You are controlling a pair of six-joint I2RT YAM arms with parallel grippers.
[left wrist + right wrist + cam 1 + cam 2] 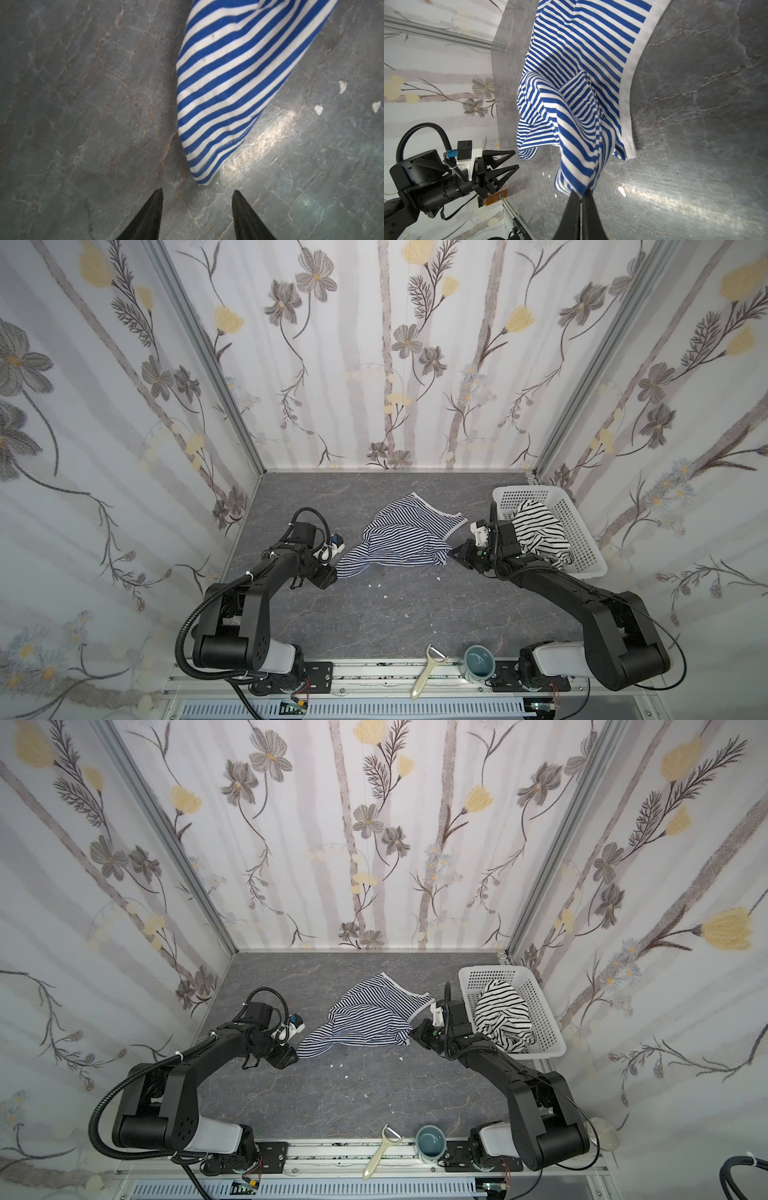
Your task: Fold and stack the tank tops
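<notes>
Stage: early, nothing folded | right hand point(580, 193) is pinching corner of crumpled navy top point(399, 539) lying on bench point(415, 614) | left hand point(197, 190) is hovering spread, empty, near it | black-striped top point(538, 531) is sitting in basket point(523, 489)

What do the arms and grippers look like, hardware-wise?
The left arm and right arm are matte black with white base shells. A black corrugated conduit runs along the left arm. The left gripper and right gripper have black, tapered, pointed fingers. The left's are open triangular frames beside a white camera mount and blue connector.
</notes>
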